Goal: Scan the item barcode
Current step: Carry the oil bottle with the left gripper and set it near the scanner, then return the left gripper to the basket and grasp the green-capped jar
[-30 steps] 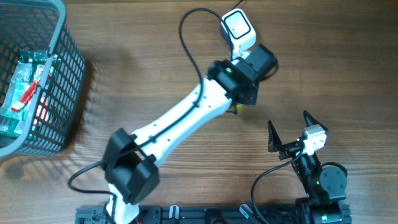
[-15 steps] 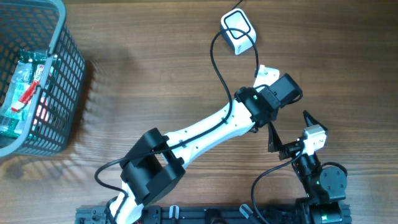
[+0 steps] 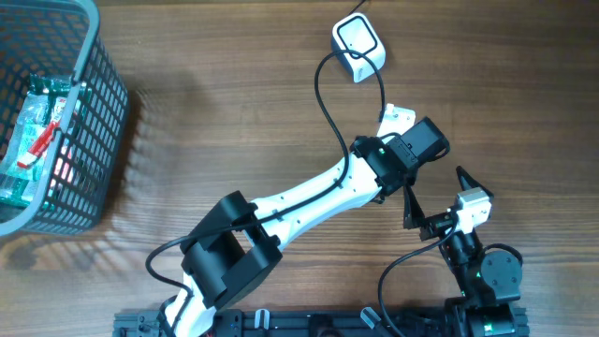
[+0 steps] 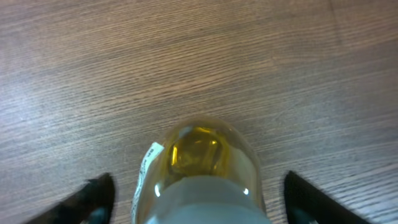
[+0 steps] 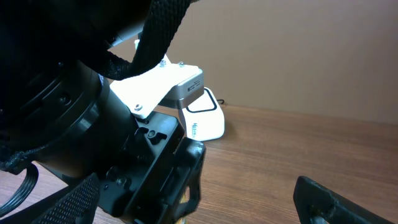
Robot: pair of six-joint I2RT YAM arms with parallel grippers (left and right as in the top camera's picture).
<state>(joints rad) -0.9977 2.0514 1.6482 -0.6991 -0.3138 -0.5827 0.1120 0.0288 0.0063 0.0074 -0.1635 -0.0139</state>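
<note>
While the left tool [image 4: 196, 186] sits spread either side of a bottle [image 4: 198, 163] of yellow liquid on the tabletop [image 4: 186, 56], the right tool [image 5: 198, 180] is spread wide too.

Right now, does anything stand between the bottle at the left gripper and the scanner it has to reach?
Nothing solid that I can see. The bottle sits between the fingers of the open left gripper; from there to the white scanner the table is bare wood. Only the arm's thin black cable loops across that stretch.

light: bright, even | glare: bottle [image 4: 198, 180] | shadow: soft, beside basket [image 3: 98, 131]
</note>
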